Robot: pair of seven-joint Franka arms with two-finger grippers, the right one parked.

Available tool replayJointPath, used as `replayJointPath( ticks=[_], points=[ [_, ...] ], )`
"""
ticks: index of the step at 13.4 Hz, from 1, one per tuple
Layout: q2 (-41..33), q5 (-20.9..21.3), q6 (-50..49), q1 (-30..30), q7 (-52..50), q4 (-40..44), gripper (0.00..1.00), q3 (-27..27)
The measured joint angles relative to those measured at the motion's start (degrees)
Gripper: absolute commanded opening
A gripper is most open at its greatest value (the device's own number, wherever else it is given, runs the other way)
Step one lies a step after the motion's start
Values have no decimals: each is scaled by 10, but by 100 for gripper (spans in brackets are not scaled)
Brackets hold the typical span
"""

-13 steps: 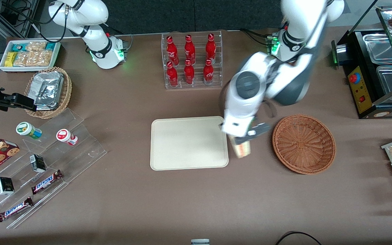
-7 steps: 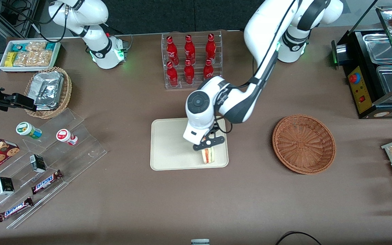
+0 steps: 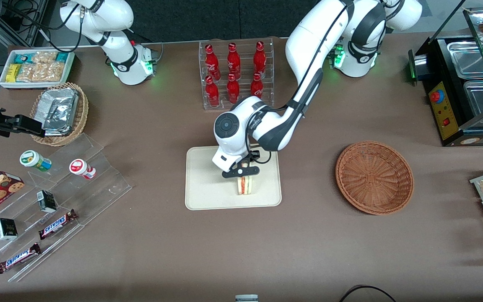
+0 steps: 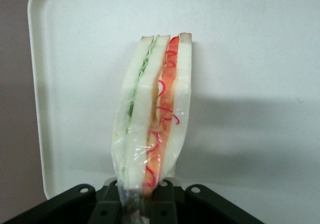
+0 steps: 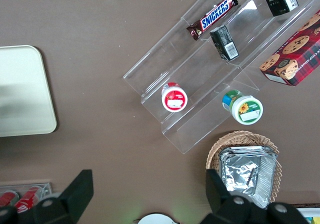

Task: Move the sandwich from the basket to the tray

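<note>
Gripper (image 3: 241, 172) over the tray (image 3: 208, 184), pinching the sandwich (image 3: 245, 185) tight by one end, sandwich hanging above the tray, brown basket (image 3: 374, 177) sitting nearby on the worktop (image 3: 308, 243)

The black pincer (image 4: 142, 204) pinches a sandwich (image 4: 152, 114) of white bread with red and pale green filling over the cream tray (image 3: 208, 184); the reddish-brown woven basket (image 3: 374, 177) sits on the brown desk (image 3: 308, 251).
</note>
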Motion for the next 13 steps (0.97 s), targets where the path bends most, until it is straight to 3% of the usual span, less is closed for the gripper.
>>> replayJointPath(
  ticks=[1,3,4,9,13],
  points=[
    [3,2,0,-2,1,0,20,0],
    [7,4,0,-5,1,0,82,0],
    [7,5,0,-6,1,2,98,1],
    [-12,5,-65,-5,-29,37,99,22],
    [-122,5,-160,29,-41,56,99,54]
  ],
)
